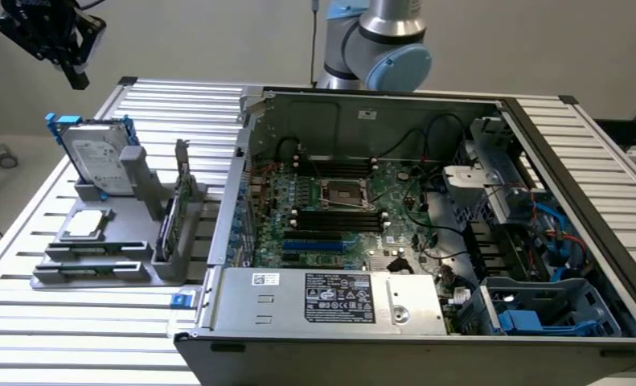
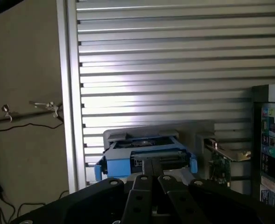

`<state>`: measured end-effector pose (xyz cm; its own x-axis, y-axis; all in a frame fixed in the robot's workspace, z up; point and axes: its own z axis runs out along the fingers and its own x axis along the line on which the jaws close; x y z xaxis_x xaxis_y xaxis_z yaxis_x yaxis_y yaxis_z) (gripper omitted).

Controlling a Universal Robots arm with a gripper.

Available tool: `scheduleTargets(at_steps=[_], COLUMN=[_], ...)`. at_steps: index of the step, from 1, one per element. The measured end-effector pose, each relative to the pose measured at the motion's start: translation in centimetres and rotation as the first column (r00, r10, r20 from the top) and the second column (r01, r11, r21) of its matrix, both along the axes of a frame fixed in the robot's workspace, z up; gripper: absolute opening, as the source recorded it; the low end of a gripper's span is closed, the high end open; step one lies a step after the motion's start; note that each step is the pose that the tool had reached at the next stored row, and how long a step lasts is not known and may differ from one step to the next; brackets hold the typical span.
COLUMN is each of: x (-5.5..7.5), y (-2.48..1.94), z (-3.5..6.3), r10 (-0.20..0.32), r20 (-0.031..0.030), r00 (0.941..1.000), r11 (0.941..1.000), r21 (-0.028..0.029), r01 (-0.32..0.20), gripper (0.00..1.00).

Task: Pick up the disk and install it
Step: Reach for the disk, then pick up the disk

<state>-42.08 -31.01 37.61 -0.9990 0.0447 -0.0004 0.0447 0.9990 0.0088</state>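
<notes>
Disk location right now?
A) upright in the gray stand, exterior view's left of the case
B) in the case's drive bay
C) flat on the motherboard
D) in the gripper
A: the disk stands on edge in the gray stand, with the gripper above it, not touching.

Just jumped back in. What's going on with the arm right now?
The arm's gripper hangs shut and empty above the disk. The disk stands upright in the grey holder on the slatted table, to the exterior view's left of the open computer case. It has not yet been picked up.
</notes>
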Motion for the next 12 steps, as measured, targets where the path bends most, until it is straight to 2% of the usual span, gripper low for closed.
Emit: scheduleTargets(at_steps=[2,5,6,12], x=[-0.22,-0.42,-0.45,-0.45], y=[0.09,0.21,0.22,0.22], z=[-0.04,-0.06,-0.05,-0.05], r10=[0.009,0.032,0.036,0.036], r20=[-0.0014,-0.0035,-0.0043,-0.0044], r00=[1.0000,0.9995,0.9994,0.9994], r11=[0.9999,0.9991,0.9989,0.9989], r21=[-0.0090,-0.0292,-0.0307,-0.0308], r01=[-0.009,-0.032,-0.036,-0.036], gripper=[0.11,0.11,0.11,0.11])
